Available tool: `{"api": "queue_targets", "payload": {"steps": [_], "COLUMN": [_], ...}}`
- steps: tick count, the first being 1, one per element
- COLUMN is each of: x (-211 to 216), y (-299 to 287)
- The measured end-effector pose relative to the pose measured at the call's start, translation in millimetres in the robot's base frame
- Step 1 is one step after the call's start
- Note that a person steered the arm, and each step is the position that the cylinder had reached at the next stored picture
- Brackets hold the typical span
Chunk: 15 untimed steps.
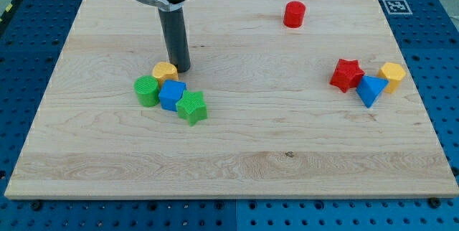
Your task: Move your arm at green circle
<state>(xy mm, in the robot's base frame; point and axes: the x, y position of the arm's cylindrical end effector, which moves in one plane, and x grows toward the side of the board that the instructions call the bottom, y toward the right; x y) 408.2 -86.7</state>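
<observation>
The green circle block (pixel 147 90) lies left of centre on the wooden board (pixel 229 173). It touches a blue block (pixel 171 95), which sits against a green star block (pixel 192 107). A yellow block (pixel 164 72) lies just above them. My tip (pixel 181 69) rests on the board right beside the yellow block, on its right side. It is above and to the right of the green circle, about a block's width away.
A red cylinder (pixel 294 14) stands near the view's top, right of centre. A red star (pixel 347 74), a blue triangle block (pixel 370 90) and a yellow block (pixel 392 76) cluster at the view's right.
</observation>
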Motion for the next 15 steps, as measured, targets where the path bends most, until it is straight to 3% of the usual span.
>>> {"api": "queue_targets", "payload": {"steps": [3,4,5,6,7,8,10,12,14,15], "x": [-29,-42,-43,-24,32,66,66,58,89,82], "y": [66,5,-93,-168,-185,-165,-104,-84,-86,-74]}}
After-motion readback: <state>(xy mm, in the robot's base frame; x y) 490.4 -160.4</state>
